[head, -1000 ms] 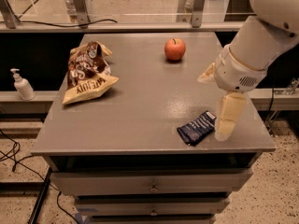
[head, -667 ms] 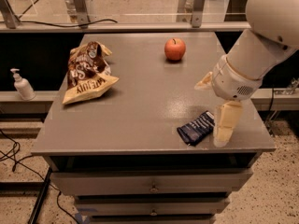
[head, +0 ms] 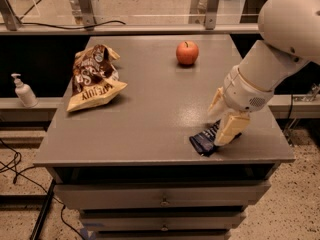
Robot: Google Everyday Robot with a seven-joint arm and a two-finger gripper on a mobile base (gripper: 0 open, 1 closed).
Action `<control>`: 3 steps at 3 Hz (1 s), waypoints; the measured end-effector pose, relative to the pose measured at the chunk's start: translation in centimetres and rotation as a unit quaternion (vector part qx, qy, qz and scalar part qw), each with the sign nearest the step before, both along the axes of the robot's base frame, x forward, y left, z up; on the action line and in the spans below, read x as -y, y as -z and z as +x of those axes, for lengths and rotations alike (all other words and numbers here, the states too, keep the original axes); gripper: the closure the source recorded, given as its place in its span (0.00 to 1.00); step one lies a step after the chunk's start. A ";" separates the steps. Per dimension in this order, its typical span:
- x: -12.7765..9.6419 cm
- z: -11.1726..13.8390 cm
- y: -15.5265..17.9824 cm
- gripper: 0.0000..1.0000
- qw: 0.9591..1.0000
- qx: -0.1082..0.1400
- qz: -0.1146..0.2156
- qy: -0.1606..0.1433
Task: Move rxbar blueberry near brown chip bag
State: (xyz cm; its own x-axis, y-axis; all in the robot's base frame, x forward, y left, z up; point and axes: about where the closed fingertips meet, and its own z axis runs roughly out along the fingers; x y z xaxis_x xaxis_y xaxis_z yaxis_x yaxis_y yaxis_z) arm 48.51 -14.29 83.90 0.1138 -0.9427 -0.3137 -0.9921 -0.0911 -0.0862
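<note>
The tool (head: 215,129) is closing on the bar (head: 201,143) (seemingly for a grasp). The chip bag (head: 93,79) is seen well apart.

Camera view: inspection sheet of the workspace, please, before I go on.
Surface: grey table top.
Job's things: blue snack bar near the front right edge; brown chip bag at the left, far from the bar.
Clutter: red apple at the back.
Gripper: gripper closing, low over the bar's right end.
Cables: black cables on the floor, left.
Surroundings: pump bottle on the left ledge; drawers below.
</note>
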 end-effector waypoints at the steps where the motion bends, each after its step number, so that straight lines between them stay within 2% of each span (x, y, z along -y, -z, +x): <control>1: 0.0 0.0 0.7 0.65 1.000 -0.009 0.003 -0.001; 2: 0.1 0.0 0.7 0.87 1.000 -0.011 0.004 0.001; 3: 0.1 0.0 0.6 1.00 1.000 -0.010 0.004 0.001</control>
